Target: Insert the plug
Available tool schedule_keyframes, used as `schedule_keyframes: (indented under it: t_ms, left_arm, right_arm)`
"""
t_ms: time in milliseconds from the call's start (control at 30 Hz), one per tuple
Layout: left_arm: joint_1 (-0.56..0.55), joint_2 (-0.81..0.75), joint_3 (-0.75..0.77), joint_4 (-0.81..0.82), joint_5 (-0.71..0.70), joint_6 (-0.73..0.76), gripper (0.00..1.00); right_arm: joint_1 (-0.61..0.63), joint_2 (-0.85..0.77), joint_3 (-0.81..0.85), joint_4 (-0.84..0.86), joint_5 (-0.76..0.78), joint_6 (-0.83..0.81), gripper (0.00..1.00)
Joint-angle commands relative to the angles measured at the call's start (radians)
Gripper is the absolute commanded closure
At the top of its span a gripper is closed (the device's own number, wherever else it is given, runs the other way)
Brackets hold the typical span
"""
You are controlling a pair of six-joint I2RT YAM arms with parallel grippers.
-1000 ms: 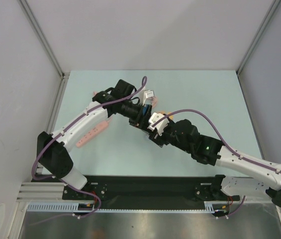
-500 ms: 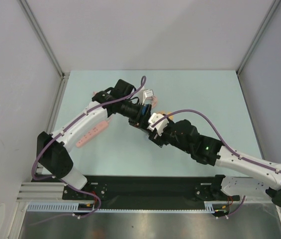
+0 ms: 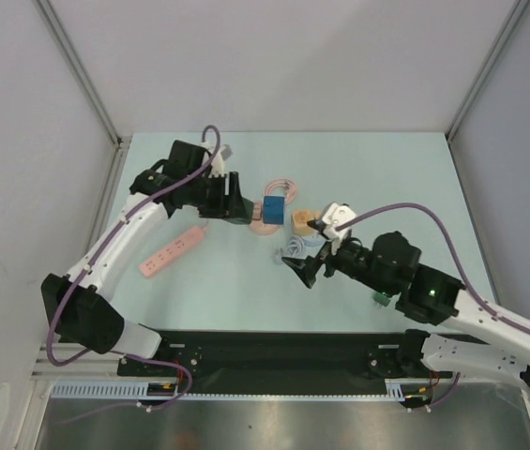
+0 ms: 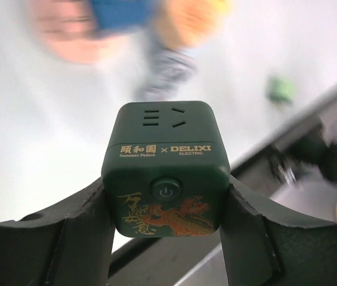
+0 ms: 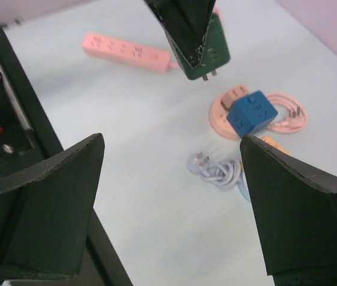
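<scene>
Pale table (image 3: 405, 178) open toward far edge; left fingers (image 4: 67, 238) clamp green cube socket (image 4: 165, 167); right fingers (image 5: 43, 196) spread wide.

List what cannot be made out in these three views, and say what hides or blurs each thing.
- Left wrist view: everything on the table beyond the green socket cube is out of focus, only coloured blobs.
- Top view: that cube is almost hidden inside the left gripper.
- Top view: the small green piece sits half under the right arm, too small to identify.
</scene>
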Motion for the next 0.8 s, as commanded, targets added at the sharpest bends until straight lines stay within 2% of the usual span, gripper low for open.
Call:
schedule_keyframes:
  t_ms: [0, 67, 100, 233, 300, 533, 667, 767]
  left_arm:
    - [0.094, -0.053, -0.026, -0.044, -0.277, -0.090, 1.00]
    - [0.148, -0.065, -0.039, -0.069, -0.382, -0.150, 1.00]
    - [0.196, -0.072, -0.044, -0.093, -0.482, -0.170, 1.00]
    - [0.301, -0.091, -0.070, -0.132, -0.604, -0.285, 1.00]
    - [0.338, -0.072, -0.067, -0.164, -0.614, -0.343, 1.00]
    - [0.346, 0.077, 0.010, -0.327, -0.753, -0.449, 0.99]
    - [0.396, 0.062, -0.055, -0.298, -0.767, -0.483, 1.00]
    - [0.430, 0.063, -0.101, -0.293, -0.770, -0.475, 1.00]
  right_arm:
    - [0.001, -0.092, 0.037, 0.060, -0.023, 0.098, 0.00]
    - [-0.016, -0.118, 0.037, 0.051, -0.004, 0.119, 0.01]
    - [-0.021, -0.122, 0.039, 0.043, 0.012, 0.141, 0.00]
    - [-0.048, -0.142, 0.019, 0.025, 0.038, 0.178, 0.00]
    - [-0.070, -0.161, 0.008, 0.011, 0.049, 0.195, 0.01]
    - [-0.188, -0.218, -0.015, 0.006, 0.037, 0.261, 0.00]
    - [-0.275, -0.215, -0.015, 0.014, -0.077, 0.314, 0.00]
    - [-0.297, -0.208, -0.020, 0.017, -0.098, 0.325, 0.00]
